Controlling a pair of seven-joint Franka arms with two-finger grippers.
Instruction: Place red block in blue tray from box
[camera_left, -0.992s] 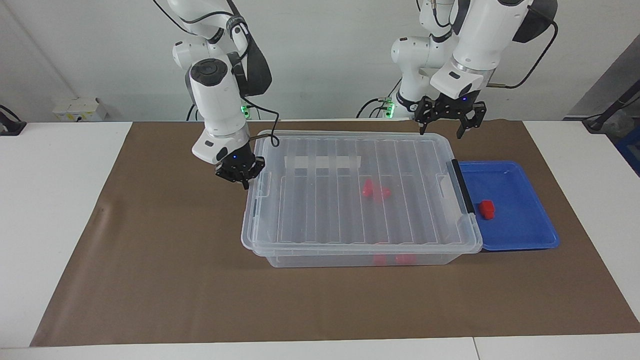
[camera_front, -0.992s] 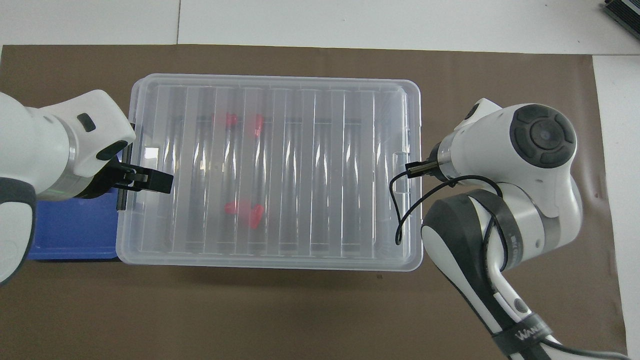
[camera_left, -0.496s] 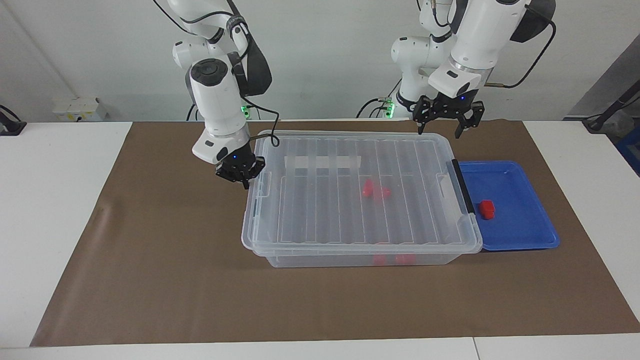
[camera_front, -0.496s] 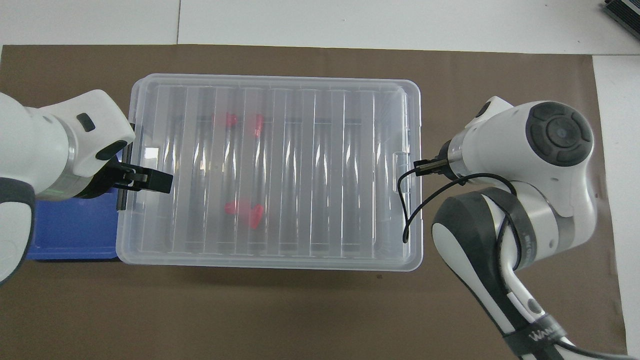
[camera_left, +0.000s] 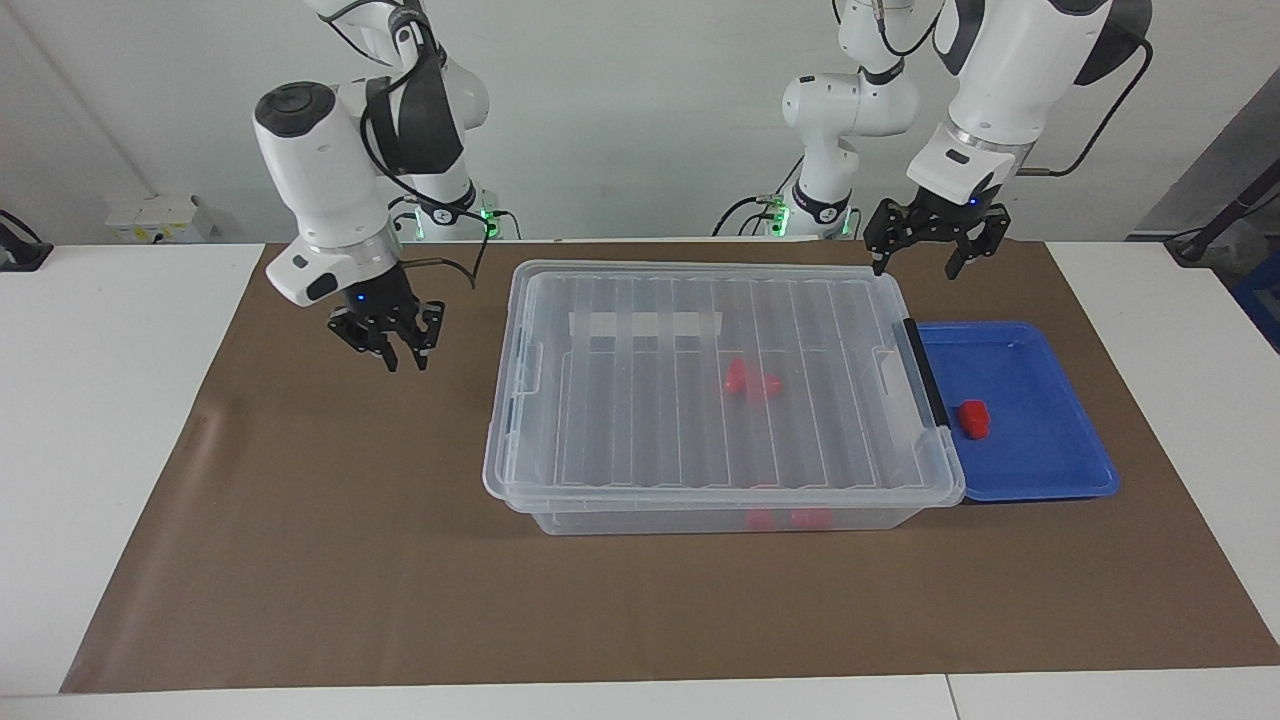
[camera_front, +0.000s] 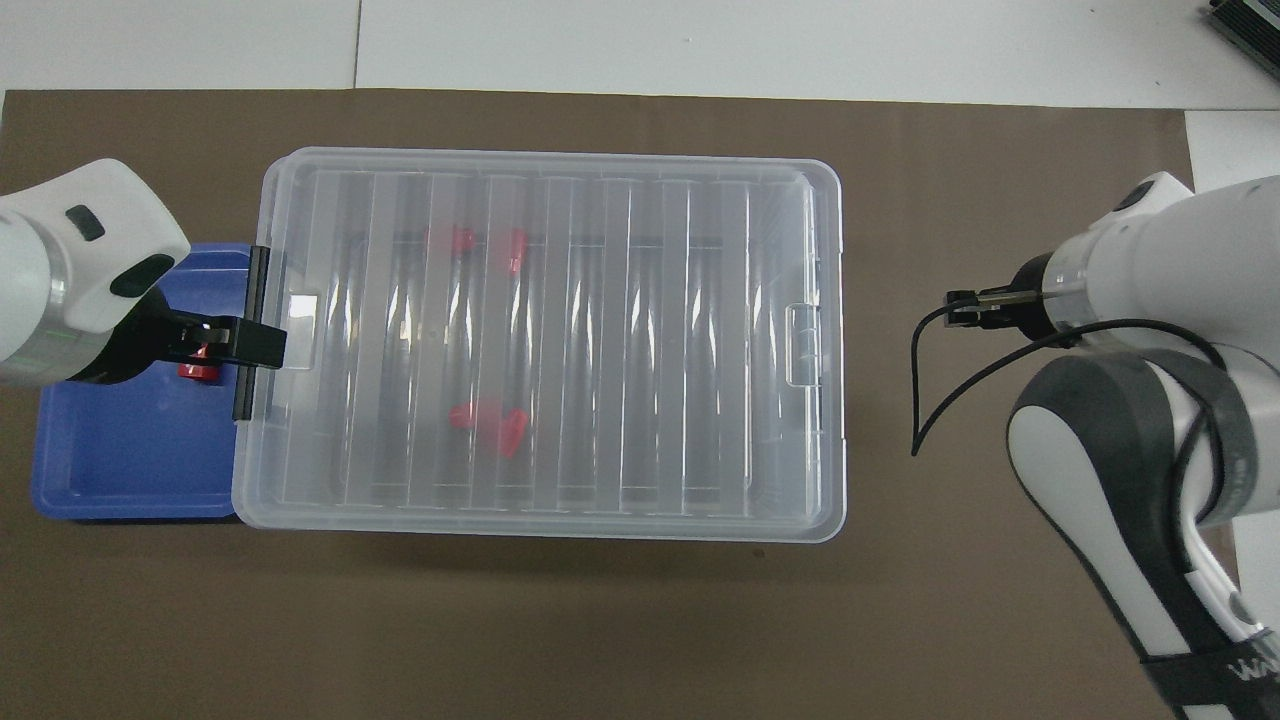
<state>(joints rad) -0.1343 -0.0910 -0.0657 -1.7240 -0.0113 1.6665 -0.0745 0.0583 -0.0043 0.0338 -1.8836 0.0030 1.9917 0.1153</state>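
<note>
The red block (camera_left: 974, 418) lies in the blue tray (camera_left: 1040, 470), which sits against the handle end of the clear box (camera_left: 700, 300). The box's ribbed lid is on. My left gripper (camera_left: 927, 255) hangs open and empty, up in the air near the box's handle end. From overhead its finger (camera_front: 245, 345) partly covers the red block (camera_front: 200, 368) in the blue tray (camera_front: 120, 470). My right gripper (camera_left: 405, 358) hovers over the bare mat beside the box's other end, fingertips slightly parted and holding nothing. In the overhead view the wrist hides only part of it.
Several other red pieces (camera_left: 750, 380) show through the lid inside the box (camera_front: 550, 340), some at the wall farthest from the robots (camera_left: 790, 518). A brown mat (camera_left: 300, 550) covers the table under everything. A black cable (camera_front: 930, 380) loops off my right wrist.
My right gripper has drawn away from the box's end toward the right arm's end of the table, and its fingertips have parted. My left gripper has shifted a little toward the blue tray.
</note>
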